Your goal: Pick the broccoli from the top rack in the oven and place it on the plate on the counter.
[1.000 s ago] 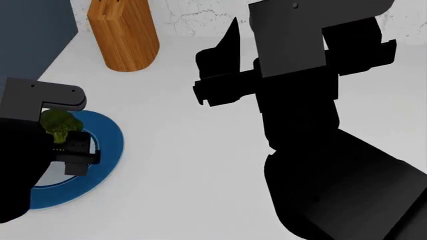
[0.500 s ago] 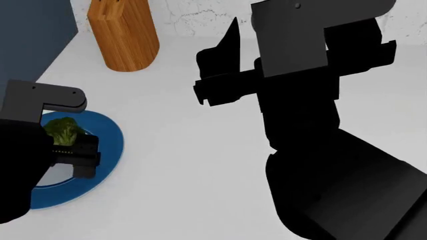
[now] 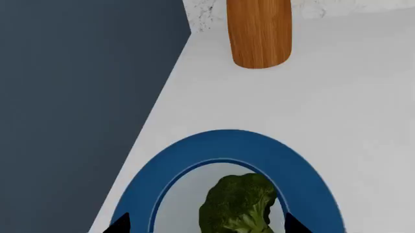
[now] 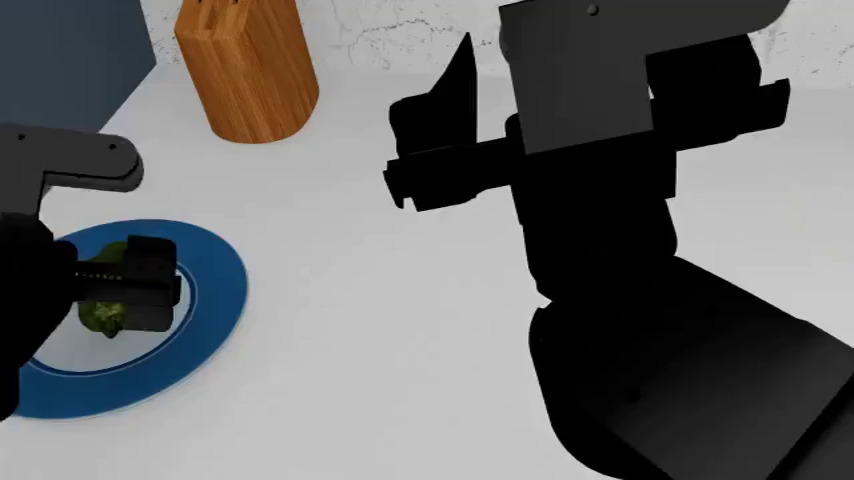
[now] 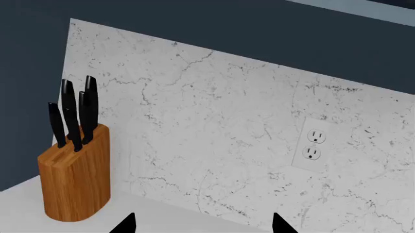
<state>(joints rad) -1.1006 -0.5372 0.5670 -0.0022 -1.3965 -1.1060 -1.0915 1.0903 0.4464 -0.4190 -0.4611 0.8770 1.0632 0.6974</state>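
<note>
The broccoli [image 3: 236, 206] lies on the pale centre of the plate [image 3: 233, 143], which has a blue rim and sits on the white counter [image 4: 374, 300]. In the head view the broccoli [image 4: 102, 316] shows only partly, under my left gripper [image 4: 130, 288]. My left gripper [image 3: 207, 228] is open just above the plate, its fingertips [image 3: 295, 225] wide apart on either side of the floret. My right gripper [image 4: 441, 100] is open and empty, raised over the counter and facing the backsplash; it also shows in the right wrist view [image 5: 202, 225]. The oven and top rack are out of view.
A wooden knife block [image 4: 247, 70] stands at the back of the counter, beyond the plate; it also shows in the right wrist view [image 5: 75, 179]. A dark blue cabinet side [image 3: 77, 97] borders the counter's left edge. The marble backsplash has an outlet [image 5: 313, 145].
The broccoli has gone down from between the left fingers onto the plate's centre. The left gripper has opened and its arm has shifted. The right arm has not moved.
</note>
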